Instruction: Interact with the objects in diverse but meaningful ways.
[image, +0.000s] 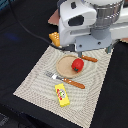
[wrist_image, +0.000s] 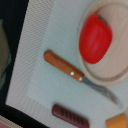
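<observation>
Woven mat (image: 35, 82), tomato (image: 77, 64) at plate (image: 64, 67) edge, gripper (image: 93, 50) open

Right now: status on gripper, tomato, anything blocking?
Gripper above the mat, jaws open. Tomato sits on the wooden plate, ungrasped. Knife lies beside the plate.

knife (image: 90, 59): handle in plain view | bread block (wrist_image: 117, 122): cut by edge
</observation>
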